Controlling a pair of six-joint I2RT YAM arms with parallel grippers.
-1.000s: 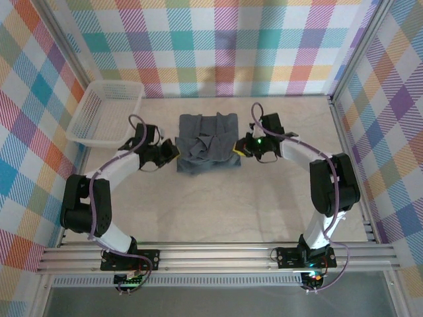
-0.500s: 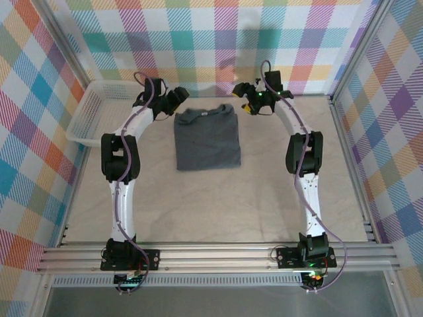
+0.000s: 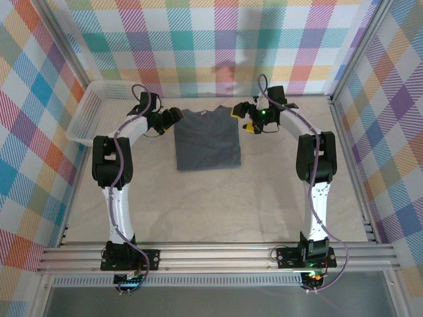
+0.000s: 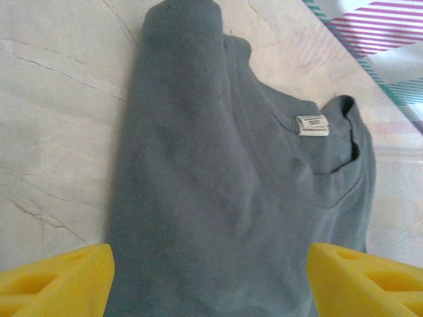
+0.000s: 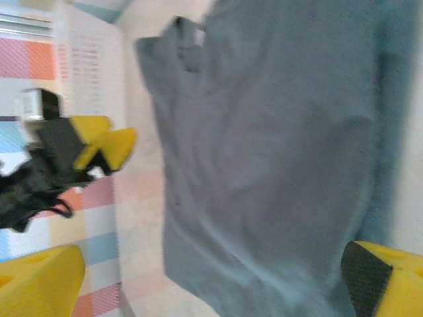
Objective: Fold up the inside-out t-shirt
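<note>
A white lattice basket (image 3: 80, 125) is being kept at the far left corner of the desk (image 3: 211, 205), close against the left wall. The desk's pale surface is being crossed by thin, dark veins, as is being shown in the left wrist view. The space is being enclosed on three sides by walls (image 3: 198, 39) patterned in pastel plaid and framed by aluminium posts (image 3: 360, 53). The desk's near edge is being bordered by aluminium rails (image 3: 218, 254).

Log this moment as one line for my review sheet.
t-shirt: folded rectangle, flat on table | left gripper: open, by its far-left corner | right gripper: open, by its far-right corner | held: nothing
</note>
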